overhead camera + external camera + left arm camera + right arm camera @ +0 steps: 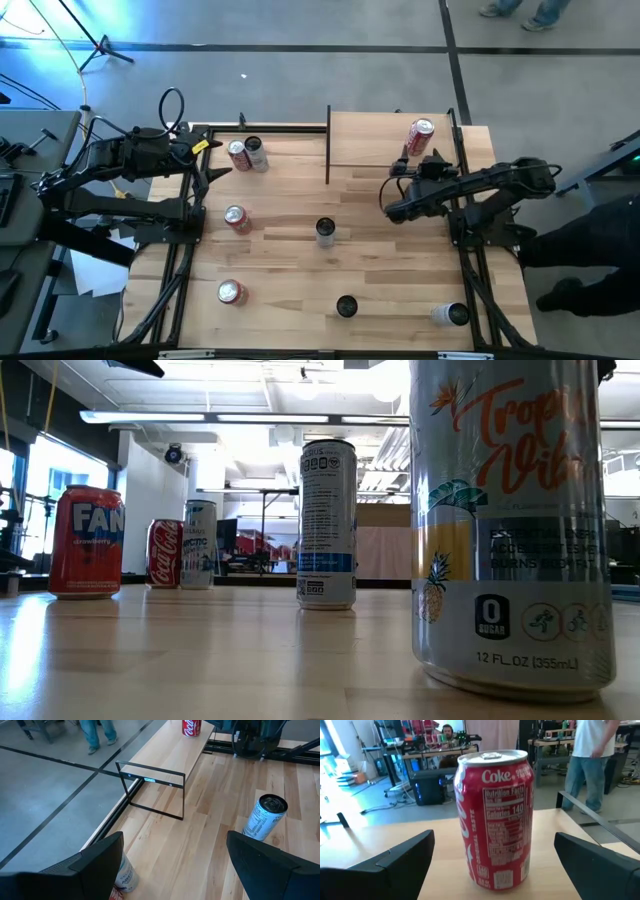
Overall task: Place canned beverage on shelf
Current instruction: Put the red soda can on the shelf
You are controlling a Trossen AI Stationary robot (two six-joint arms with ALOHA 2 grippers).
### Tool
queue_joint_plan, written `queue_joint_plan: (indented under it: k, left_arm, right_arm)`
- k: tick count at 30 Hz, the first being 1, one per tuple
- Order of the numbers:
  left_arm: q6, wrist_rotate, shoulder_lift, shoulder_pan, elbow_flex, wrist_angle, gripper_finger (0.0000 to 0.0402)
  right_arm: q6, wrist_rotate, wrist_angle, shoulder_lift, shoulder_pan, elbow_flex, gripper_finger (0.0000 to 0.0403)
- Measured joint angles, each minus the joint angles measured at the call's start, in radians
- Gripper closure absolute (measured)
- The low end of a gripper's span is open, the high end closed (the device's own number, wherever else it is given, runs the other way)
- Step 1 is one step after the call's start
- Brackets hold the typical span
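Observation:
A red Coke can (421, 137) stands upright on its base on the shelf (365, 140), a light-wood board with a thin black frame at the table's far right. My right gripper (417, 160) is just on the near side of the can, pointing level at it. In the right wrist view the can (495, 817) stands between and beyond the wide-open fingers (402, 857), which do not touch it. My left gripper (212, 163) waits open at the table's far left, above the wood, and holds nothing.
Loose cans stand on the tabletop: a red and a silver one (246, 153) at the far left, a red one (237, 218), a tall one (325, 231) in the middle, another red one (231, 292) and a dark-topped one (346, 306) near the front. A white can (450, 314) stands at the near right.

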Motion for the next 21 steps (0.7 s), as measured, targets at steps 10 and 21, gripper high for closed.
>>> queue_joint_plan:
  k: [10,21]
  left_arm:
    - [0.000,0.000,0.000,0.000,0.000,0.000,0.0067]
    - [0.000,0.000,0.000,0.000,0.000,0.000,0.0067]
  right_arm:
    - [-0.030,0.059,0.066,0.000,-0.064,0.000,0.0003]
    - [-0.104,0.073,0.160,0.000,-0.134,0.000,0.0003]
